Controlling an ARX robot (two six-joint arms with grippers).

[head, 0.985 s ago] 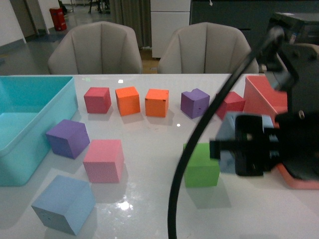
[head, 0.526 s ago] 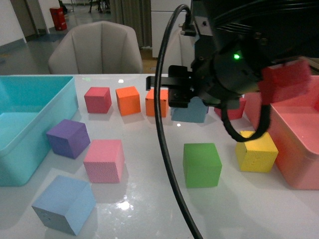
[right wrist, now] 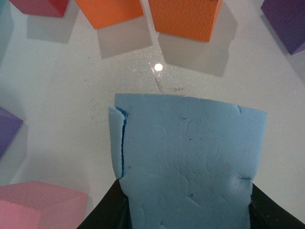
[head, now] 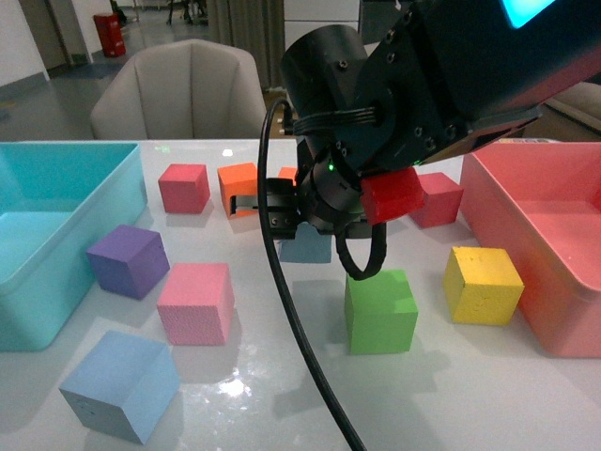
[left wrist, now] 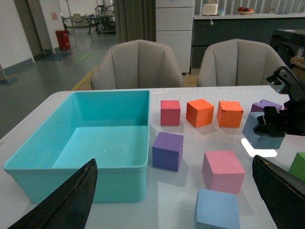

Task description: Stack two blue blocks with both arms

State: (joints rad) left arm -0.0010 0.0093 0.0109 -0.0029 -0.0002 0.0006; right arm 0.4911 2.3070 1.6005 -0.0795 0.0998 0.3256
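Leftmost, a teal bin (head: 28,315) sits along the table's (head: 451,395) left edge. Seen from the left wrist, the left gripper (left wrist: 174,162) hangs short of that bin, its fingers (left wrist: 76,200) spread wide with nothing between them. One blue block (head: 120,383) rests near the front edge, toward the left corner, just in front of a pink cube (head: 195,302) and apart from it. A purple cube (head: 129,260) lies beside the bin. Toward the far edge stand a red cube (head: 184,188) and an orange cube (head: 239,188). Over the table's middle hangs the right arm (head: 394,103). The right gripper (head: 299,230) clamps the second blue block (head: 308,248) from two sides, lifted clear of the surface. A green cube (head: 379,310) sits on the table just right of it, then a yellow cube (head: 482,284), close to a pink bin (head: 493,202) at the right edge
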